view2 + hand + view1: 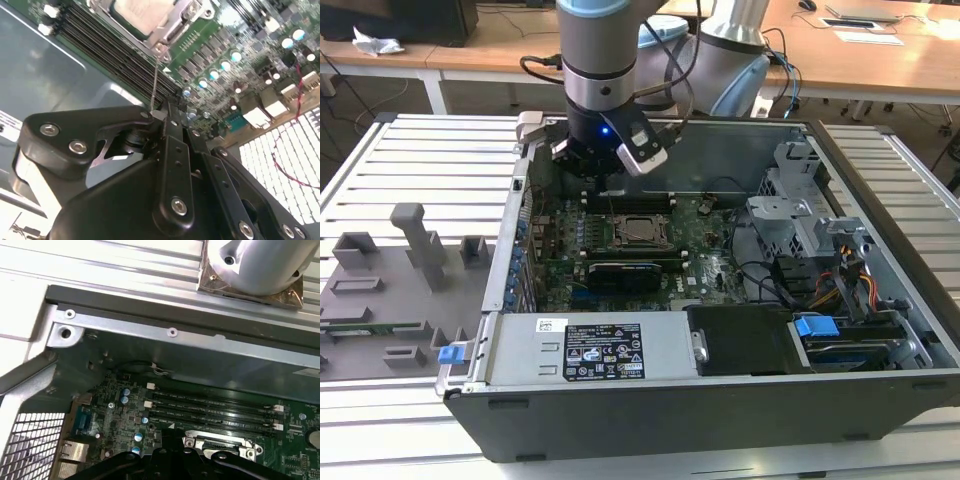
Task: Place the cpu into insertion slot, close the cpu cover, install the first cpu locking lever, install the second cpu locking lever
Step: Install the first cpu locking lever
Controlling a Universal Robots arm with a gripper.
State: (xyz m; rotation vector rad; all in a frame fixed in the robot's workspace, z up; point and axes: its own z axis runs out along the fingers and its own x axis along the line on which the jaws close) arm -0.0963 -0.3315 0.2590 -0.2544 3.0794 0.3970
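Claw point(169, 114) pinched closed, touching thin locking lever point(154, 80) beside cpu cover point(172, 25).

Cover point(170, 27): bare silvery metal, glossy. Cpu point(137, 10): matt beige face. Board point(107, 427): green, faint sheen. Case wall point(150, 350): dull grey sheet metal. Gripper point(167, 112): matt black.
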